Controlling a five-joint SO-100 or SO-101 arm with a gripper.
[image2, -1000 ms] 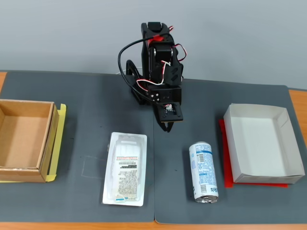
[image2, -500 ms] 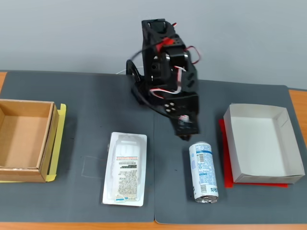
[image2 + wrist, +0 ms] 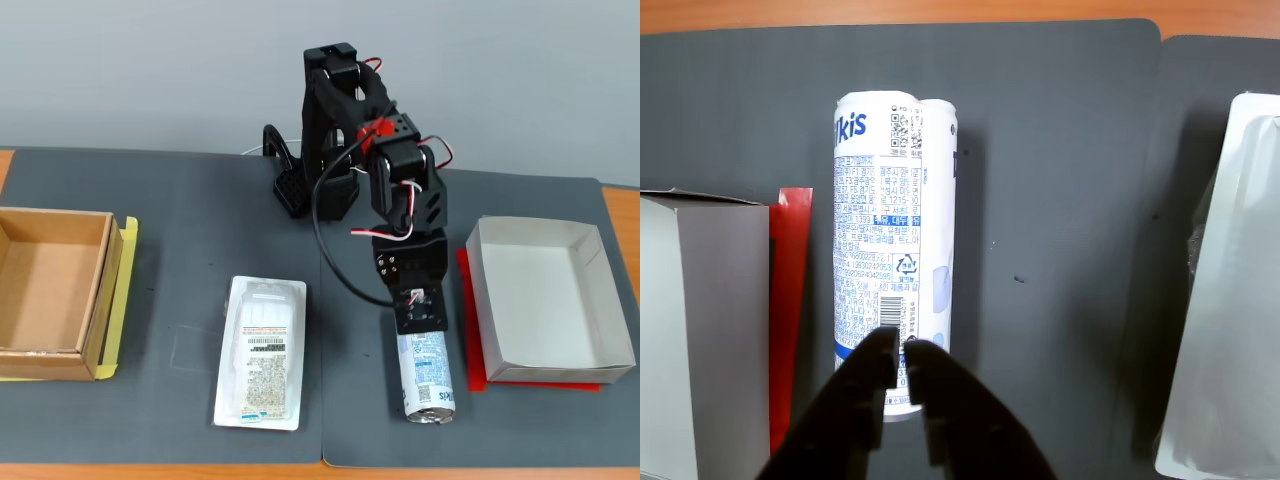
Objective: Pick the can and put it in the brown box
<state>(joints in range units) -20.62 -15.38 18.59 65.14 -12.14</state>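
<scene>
In the fixed view, the mat [image 3: 200, 200] covers the table, and the arm's base [image 3: 300, 190] stands at its back, near the middle. The brown box [image 3: 52, 292] sits at the left edge. The tray pack [image 3: 260, 352] lies flat, left of centre, towards the front. The can [image 3: 428, 375] lies on its side right of centre, its length running front to back. The gripper [image 3: 415, 318] hangs over the can's back end. The other box [image 3: 548, 298] sits just right of the can, at the right edge.

In the wrist view, the can [image 3: 892, 240] lies between that box [image 3: 700, 330] on the left and the tray pack [image 3: 1230, 300] on the right, the gripper [image 3: 902, 362] above its near end.
</scene>
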